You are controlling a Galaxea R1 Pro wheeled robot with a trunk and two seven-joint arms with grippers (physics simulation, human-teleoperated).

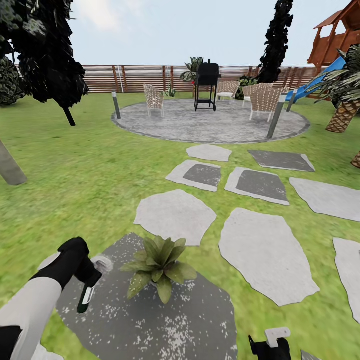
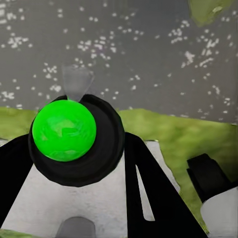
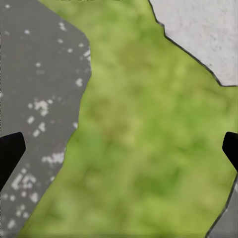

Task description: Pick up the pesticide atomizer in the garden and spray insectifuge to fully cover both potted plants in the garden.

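Now left tool (image 1: 86, 280) clamps atomizer (image 1: 89, 290) (right (image 3: 119, 148) wide)

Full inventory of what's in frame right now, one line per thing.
pesticide atomizer: 1, dark with pale head, in left gripper beside plant
potted plant: 1, green, on dark speckled slab
stepping stones: several, grey, across lawn
round patio: 1, grey, far lawn
grill: 1, black, on patio
wicker chairs: several, tan, around patio
bollards: 4, grey, patio edge and left lawn
fence: brown, at back
left gripper: black, shut on atomizer
right gripper: black, open over grass
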